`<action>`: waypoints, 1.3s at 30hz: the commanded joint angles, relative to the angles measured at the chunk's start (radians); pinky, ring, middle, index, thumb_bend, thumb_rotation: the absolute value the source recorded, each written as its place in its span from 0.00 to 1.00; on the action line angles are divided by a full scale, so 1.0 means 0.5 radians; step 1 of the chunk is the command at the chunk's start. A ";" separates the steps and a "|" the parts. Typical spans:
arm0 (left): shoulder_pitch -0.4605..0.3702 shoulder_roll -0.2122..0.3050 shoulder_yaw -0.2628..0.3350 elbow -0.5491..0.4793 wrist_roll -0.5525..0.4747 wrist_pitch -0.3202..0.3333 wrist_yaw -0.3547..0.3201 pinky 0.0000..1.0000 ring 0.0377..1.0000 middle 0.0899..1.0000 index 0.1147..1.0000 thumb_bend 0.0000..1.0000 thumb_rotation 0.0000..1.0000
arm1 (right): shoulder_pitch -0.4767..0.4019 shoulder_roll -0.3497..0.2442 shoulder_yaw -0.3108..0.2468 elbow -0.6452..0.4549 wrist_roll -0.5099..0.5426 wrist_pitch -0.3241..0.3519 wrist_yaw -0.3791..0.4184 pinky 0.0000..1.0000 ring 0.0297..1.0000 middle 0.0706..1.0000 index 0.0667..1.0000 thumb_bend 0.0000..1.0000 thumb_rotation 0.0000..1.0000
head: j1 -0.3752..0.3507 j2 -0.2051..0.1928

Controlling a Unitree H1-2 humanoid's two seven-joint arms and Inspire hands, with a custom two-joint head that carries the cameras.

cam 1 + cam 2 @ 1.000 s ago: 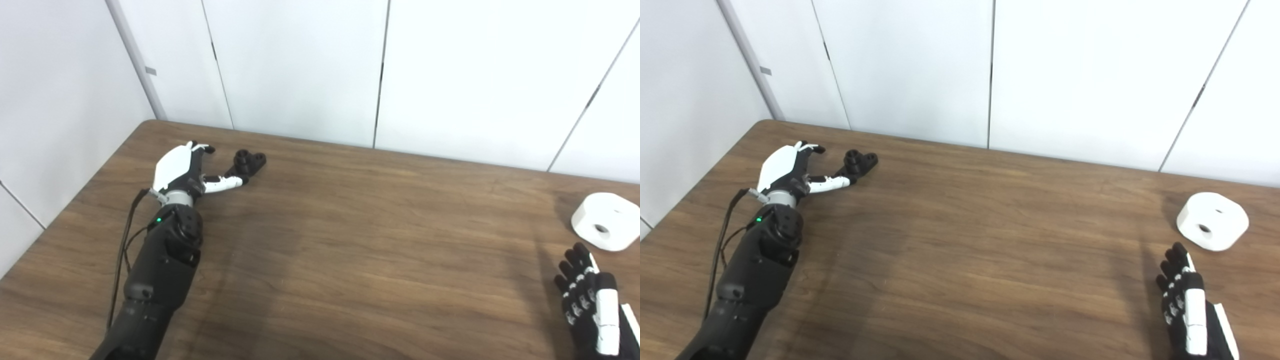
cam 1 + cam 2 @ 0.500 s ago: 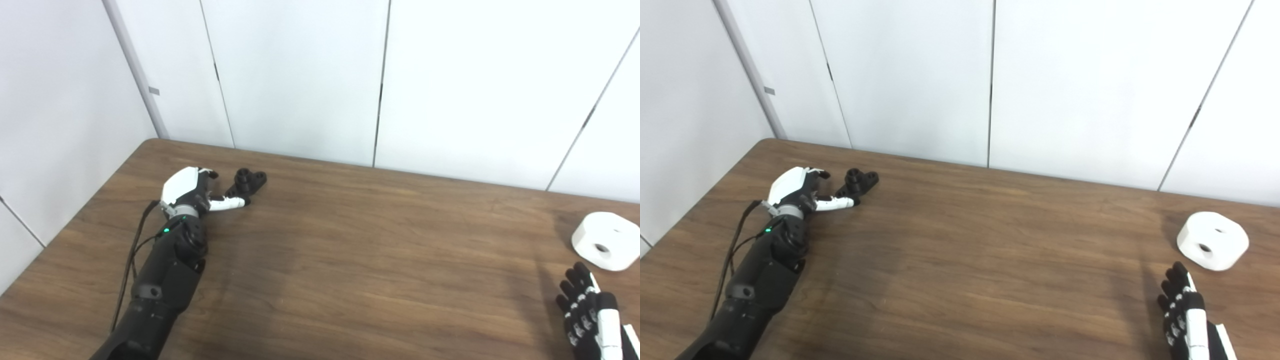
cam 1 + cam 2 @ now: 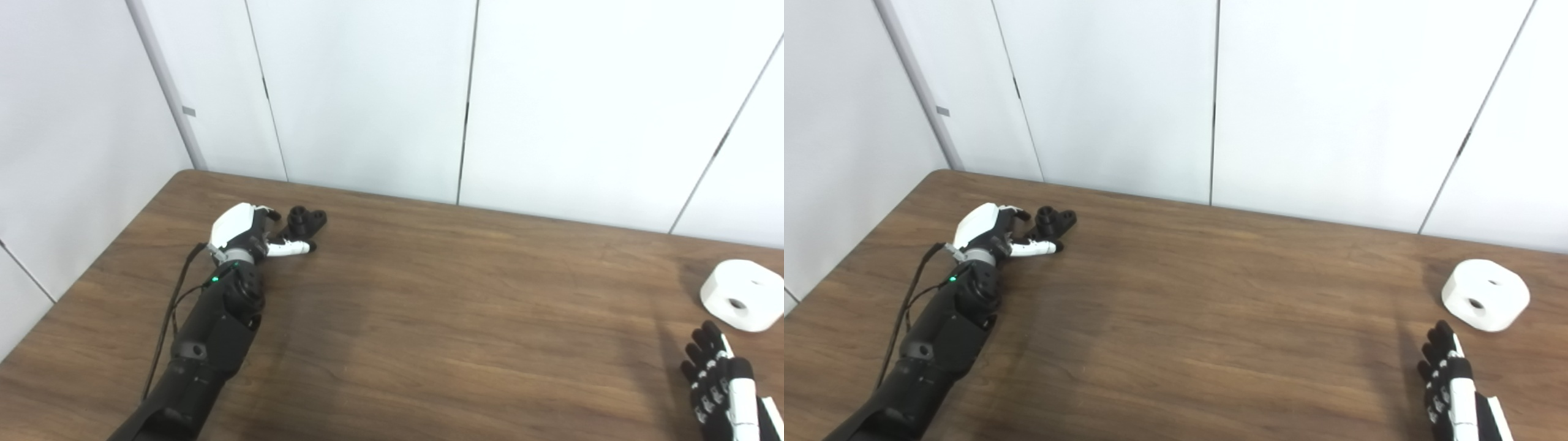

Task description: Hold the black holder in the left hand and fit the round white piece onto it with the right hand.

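The black holder (image 3: pixel 304 221) lies on the brown table at the far left, near the back edge. My left hand (image 3: pixel 248 231) is open just left of it, thumb (image 3: pixel 291 248) stretched along the holder's near side and fingers reaching behind it; contact is unclear. The round white piece (image 3: pixel 740 294) with two holes lies at the far right of the table. My right hand (image 3: pixel 723 386) is open and empty at the bottom right corner, a short way in front of the white piece. Both things also show in the right eye view, the holder (image 3: pixel 1054 222) and the white piece (image 3: pixel 1485 294).
The wooden table (image 3: pixel 441 306) meets white wall panels (image 3: pixel 367 92) along its back and left edges. A black cable (image 3: pixel 177 294) runs along my left forearm.
The camera tilted up between one second and half a second ago. Since then my left hand has moved right, closer around the holder. The right hand and white piece stay put.
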 commanded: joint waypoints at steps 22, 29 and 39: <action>-0.058 0.035 -0.011 -0.035 -0.028 -0.001 0.127 1.00 0.98 0.89 0.69 0.88 0.32 | -0.021 -0.009 -0.011 -0.084 0.037 -0.018 0.011 1.00 1.00 1.00 1.00 0.49 1.00 | 0.019 0.044; -0.048 0.018 0.020 -0.018 -0.053 -0.004 0.205 1.00 0.96 0.86 0.62 0.88 0.23 | -0.014 -0.026 -0.010 -0.079 0.038 -0.023 0.018 1.00 1.00 1.00 1.00 0.49 1.00 | 0.028 0.049; -0.045 0.018 0.036 0.055 -0.114 -0.036 0.292 1.00 0.94 0.82 0.43 0.56 0.07 | -0.006 -0.038 -0.011 -0.078 0.069 -0.022 0.025 1.00 1.00 1.00 1.00 0.51 1.00 | 0.033 0.059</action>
